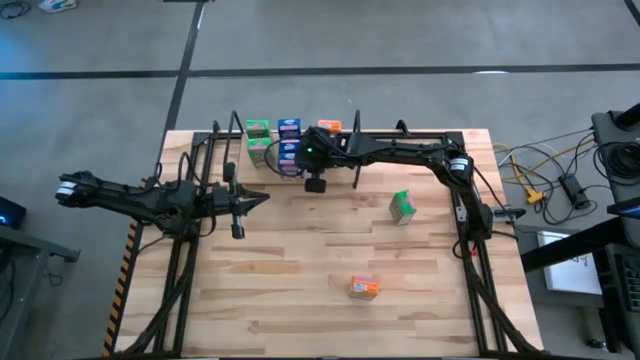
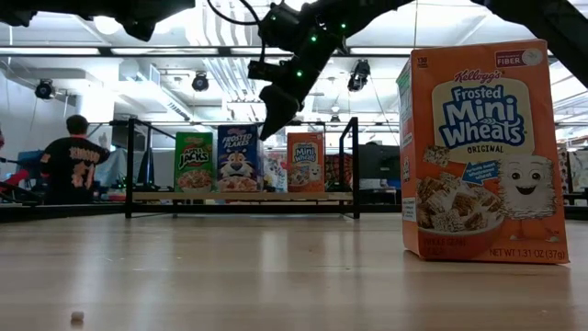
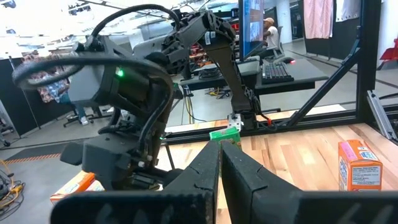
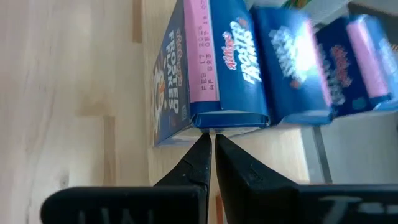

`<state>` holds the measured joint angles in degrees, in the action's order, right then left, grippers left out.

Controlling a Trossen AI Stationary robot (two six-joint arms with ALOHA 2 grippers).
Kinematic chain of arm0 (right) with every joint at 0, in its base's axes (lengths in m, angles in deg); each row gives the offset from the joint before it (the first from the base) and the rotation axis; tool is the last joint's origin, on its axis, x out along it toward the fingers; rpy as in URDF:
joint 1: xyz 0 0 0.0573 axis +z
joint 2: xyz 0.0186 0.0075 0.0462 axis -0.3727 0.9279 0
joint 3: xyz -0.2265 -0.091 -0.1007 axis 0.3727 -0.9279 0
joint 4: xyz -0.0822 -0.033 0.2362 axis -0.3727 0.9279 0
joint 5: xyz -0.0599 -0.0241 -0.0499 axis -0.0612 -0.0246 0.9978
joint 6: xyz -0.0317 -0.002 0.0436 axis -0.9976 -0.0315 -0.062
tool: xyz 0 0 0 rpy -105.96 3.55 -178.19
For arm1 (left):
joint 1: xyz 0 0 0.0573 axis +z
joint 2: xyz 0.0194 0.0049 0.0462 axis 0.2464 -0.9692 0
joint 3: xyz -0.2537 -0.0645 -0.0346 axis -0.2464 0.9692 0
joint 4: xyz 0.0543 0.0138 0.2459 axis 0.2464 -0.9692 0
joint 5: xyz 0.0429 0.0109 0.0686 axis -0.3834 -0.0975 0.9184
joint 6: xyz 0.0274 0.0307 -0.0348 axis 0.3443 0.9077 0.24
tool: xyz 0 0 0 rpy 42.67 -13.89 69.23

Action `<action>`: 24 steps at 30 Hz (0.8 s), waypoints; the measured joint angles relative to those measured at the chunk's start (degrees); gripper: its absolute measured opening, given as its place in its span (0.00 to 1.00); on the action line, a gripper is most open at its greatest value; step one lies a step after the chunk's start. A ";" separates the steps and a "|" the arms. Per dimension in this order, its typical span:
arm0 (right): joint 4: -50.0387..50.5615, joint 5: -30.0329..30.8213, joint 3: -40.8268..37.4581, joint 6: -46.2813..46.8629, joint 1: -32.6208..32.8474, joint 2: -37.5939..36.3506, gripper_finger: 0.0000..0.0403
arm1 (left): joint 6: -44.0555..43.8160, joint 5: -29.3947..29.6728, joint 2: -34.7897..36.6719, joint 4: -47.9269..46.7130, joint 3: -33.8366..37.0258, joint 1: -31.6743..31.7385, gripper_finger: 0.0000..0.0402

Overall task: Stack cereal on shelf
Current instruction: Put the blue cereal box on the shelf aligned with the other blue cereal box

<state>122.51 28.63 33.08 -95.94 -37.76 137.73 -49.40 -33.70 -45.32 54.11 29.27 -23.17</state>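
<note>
Currently the right gripper [image 1: 290, 152], fingers together and empty, hung over the blue boxes [image 4: 249, 68] on the shelf [image 2: 241, 196] (placement apparently finished). Left gripper [image 1: 262, 199] waited, also closed. Next likely: fetch the green box [image 1: 402, 206] or orange box [image 1: 364, 287] from the table [image 1: 300, 290].

Bright ceiling lights [image 2: 200, 81] are glaring in the low view; the table [image 1: 300, 260] is lying evenly lit, while blue boxes [image 4: 292, 68] are blurring close-up.

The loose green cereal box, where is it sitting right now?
In the high view the green cereal box stands alone on the table's right half, between the shelf and the orange box.
</note>
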 joint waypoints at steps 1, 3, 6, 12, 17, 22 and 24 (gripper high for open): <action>-0.64 -0.02 0.00 -0.13 0.03 0.00 0.03 | 0.00 0.00 -0.01 -0.01 0.00 0.00 0.00; -1.01 0.04 0.00 -0.36 0.13 0.00 0.03 | 0.06 0.00 0.01 0.01 0.00 0.00 0.00; -1.09 0.43 0.00 -0.42 0.13 0.00 0.03 | 0.24 0.00 0.01 0.01 0.00 -0.02 0.00; 2.33 0.51 0.00 -0.18 0.26 -0.24 0.03 | 0.24 0.00 0.01 0.01 0.00 -0.01 0.00; 4.59 0.56 0.00 1.14 0.97 -1.08 0.03 | 0.22 0.01 -0.01 0.01 0.00 0.00 0.00; 4.71 0.55 -1.08 1.12 2.05 -2.47 0.03 | -0.56 0.04 0.01 0.01 0.00 0.00 0.00; 4.84 0.50 -1.67 1.07 2.33 -3.83 0.03 | -0.75 0.04 -0.01 -0.06 0.00 -0.02 0.00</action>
<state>127.35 29.13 31.41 -94.87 -35.44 133.90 -50.16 -33.66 -45.32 54.05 29.27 -23.19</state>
